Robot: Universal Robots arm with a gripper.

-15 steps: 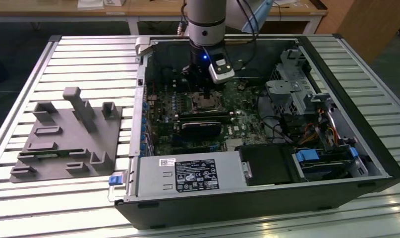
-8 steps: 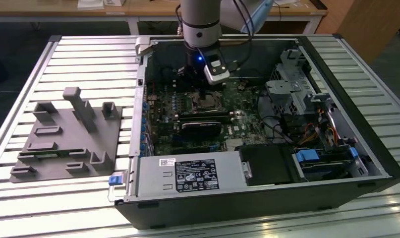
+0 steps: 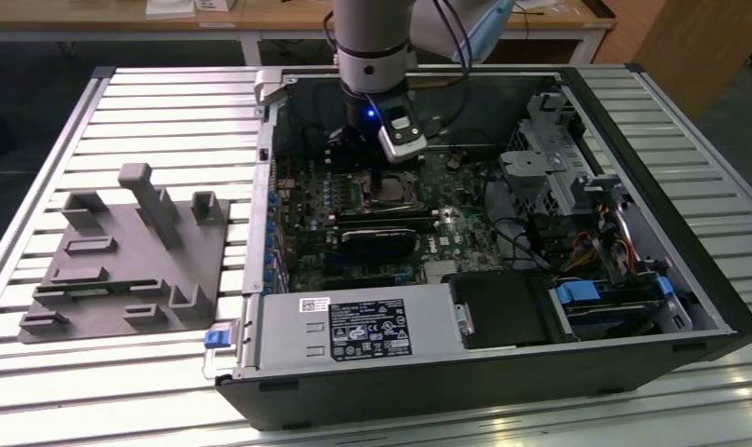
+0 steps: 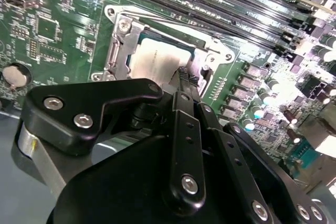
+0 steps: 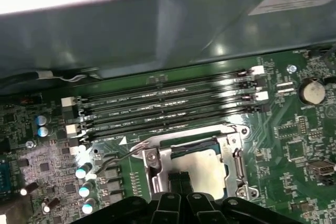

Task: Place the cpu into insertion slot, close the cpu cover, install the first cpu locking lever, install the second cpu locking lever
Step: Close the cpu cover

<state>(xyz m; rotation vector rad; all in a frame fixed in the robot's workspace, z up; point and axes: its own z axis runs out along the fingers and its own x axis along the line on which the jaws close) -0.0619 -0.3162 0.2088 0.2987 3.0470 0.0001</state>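
Note:
The cpu, a grey-tan square, lies in the insertion slot on the green board. The silvery cpu cover lies flat around it, with the chip showing through its cut-out. My gripper is shut, its two black fingertips pressed together with nothing between them. The tips rest at the chip's edge, by the cover's frame. A thin wire locking lever sticks out sideways from the socket's corner. In the exterior view the gripper hangs just above the socket.
Long black memory slots run beside the socket, near the case wall. A black card, drive cages and cables fill the case at the exterior view's right. A grey fixture sits outside on the slatted table.

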